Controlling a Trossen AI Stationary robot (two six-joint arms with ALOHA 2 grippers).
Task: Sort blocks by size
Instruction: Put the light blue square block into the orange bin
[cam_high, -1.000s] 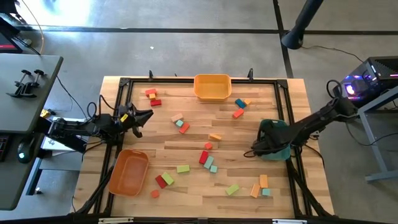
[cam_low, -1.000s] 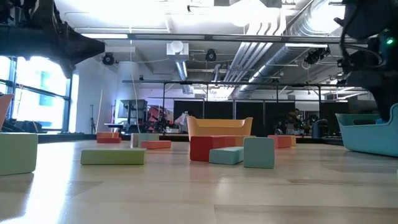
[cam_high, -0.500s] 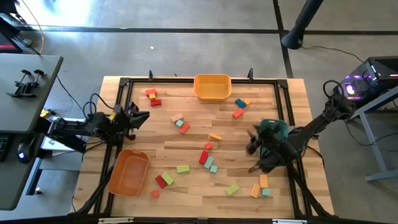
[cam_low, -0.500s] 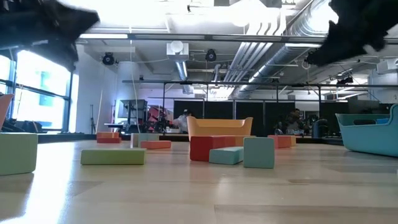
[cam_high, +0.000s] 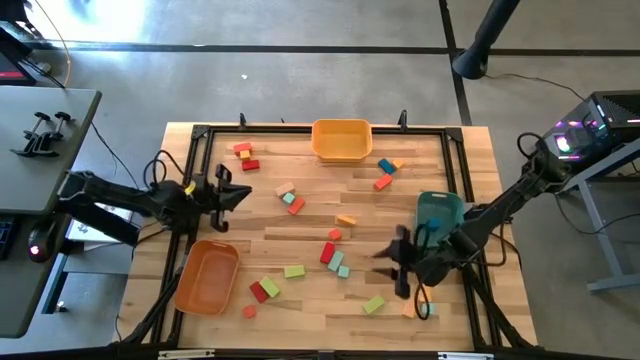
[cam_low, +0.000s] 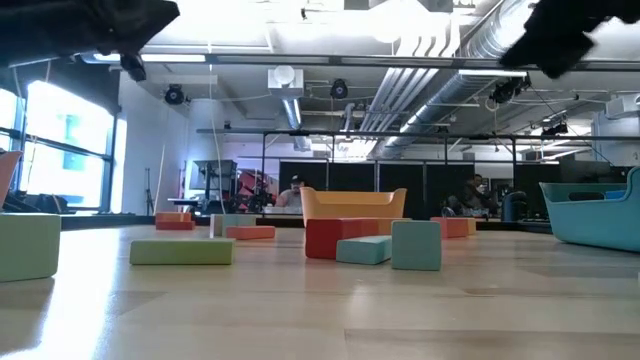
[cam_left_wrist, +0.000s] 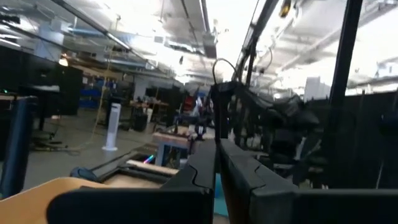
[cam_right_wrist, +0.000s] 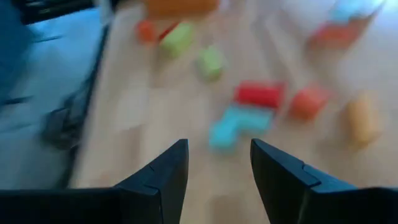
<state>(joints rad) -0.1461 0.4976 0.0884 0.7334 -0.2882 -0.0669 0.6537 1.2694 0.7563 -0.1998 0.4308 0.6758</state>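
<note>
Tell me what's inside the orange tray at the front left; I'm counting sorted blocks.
Seen from above, the orange tray shows only its bare floor, with no block in it. No arm covers it; the left gripper hangs beyond its far edge.

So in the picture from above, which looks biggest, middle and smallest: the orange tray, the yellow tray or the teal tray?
1. orange tray, largest.
2. teal tray.
3. yellow tray, but the right arm covers part of the teal one, so ranking it against the yellow one is unsure.
</note>
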